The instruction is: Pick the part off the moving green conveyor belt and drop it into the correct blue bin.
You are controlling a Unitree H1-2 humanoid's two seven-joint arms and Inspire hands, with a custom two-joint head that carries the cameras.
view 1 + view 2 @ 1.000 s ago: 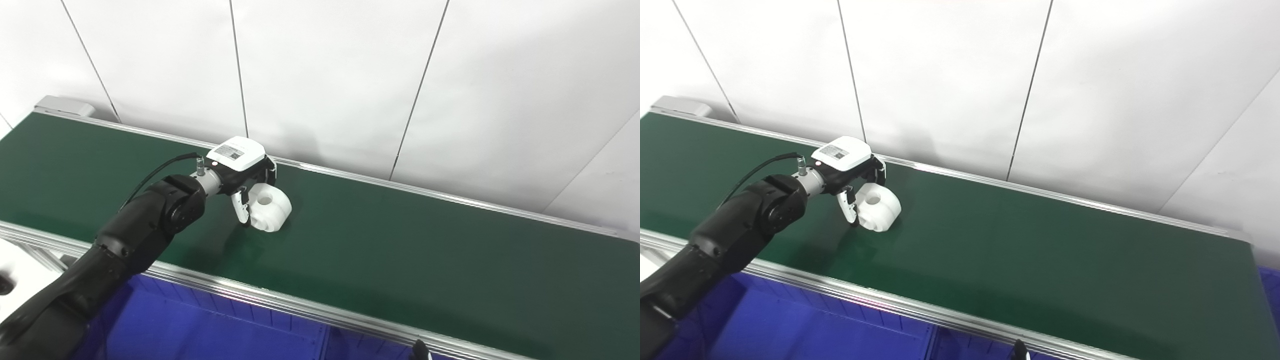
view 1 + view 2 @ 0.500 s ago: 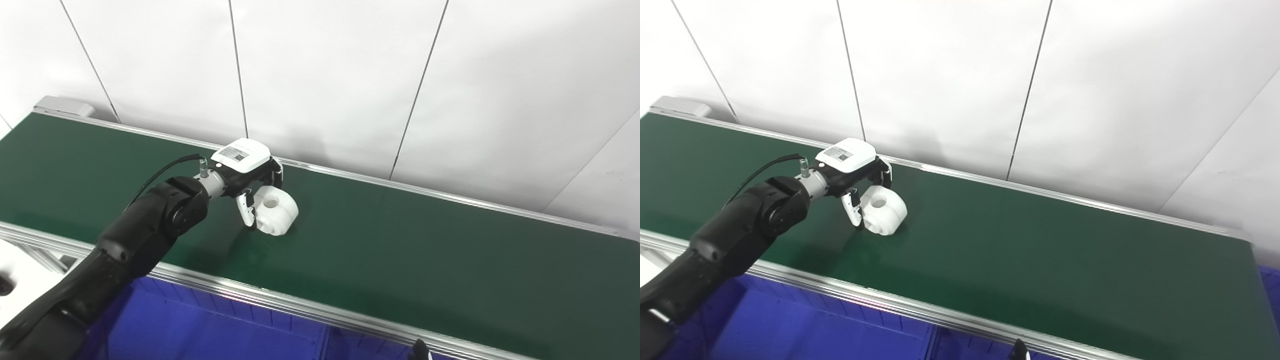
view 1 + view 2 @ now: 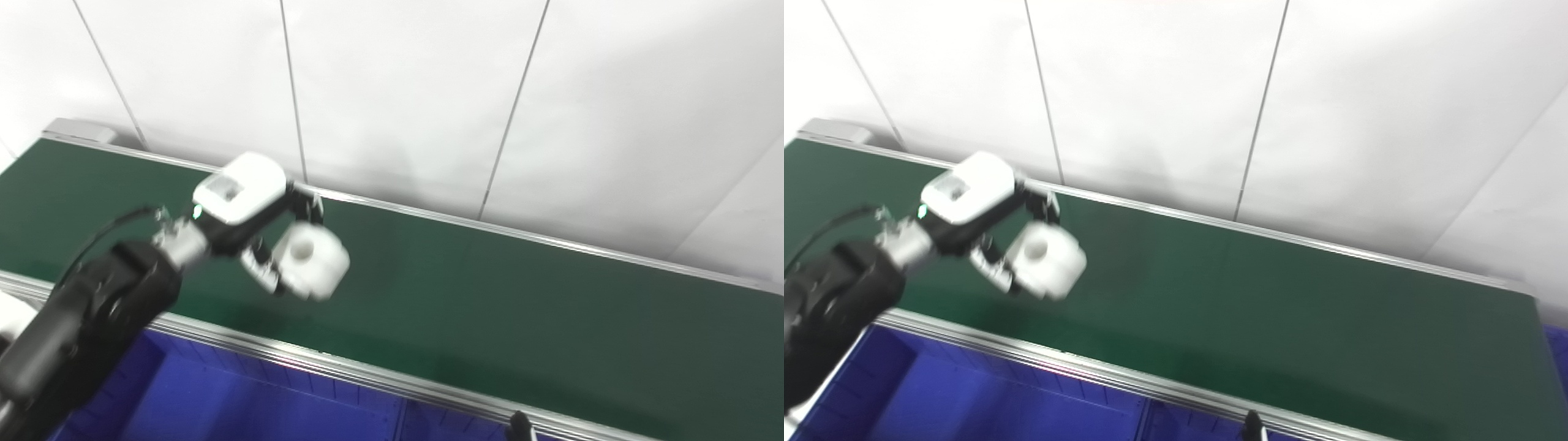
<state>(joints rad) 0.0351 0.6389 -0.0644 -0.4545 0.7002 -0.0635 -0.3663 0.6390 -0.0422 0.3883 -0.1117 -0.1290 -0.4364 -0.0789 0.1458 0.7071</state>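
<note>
Carrying the white part [image 3: 311, 260] clear of the green conveyor belt [image 3: 490, 294], the left hand [image 3: 257, 226] has it clamped between fingers [image 3: 306, 205] above and thumb [image 3: 262, 274] below, and the whole arm is smeared with motion blur, so this looks like a fast swing. The part hangs in the air over the near half of the belt, short of the metal rail [image 3: 1078, 361], with the blue bin [image 3: 968, 398] waiting below and in front.

Here's the worry: the part is a smooth, rounded piece with a hole in its face, and the hold looks like a pinch on its curved sides (the blur hides how deep the fingers really sit). A quick swing could let it roll or squirt out, and if that happens now it lands back on the belt and rides away. Let go too soon and it could strike the rail and bounce. A divider [image 3: 1145, 422] splits the bins, so a drifting release could also put it in the wrong one.

Only the tip of the right hand is in the picture
</note>
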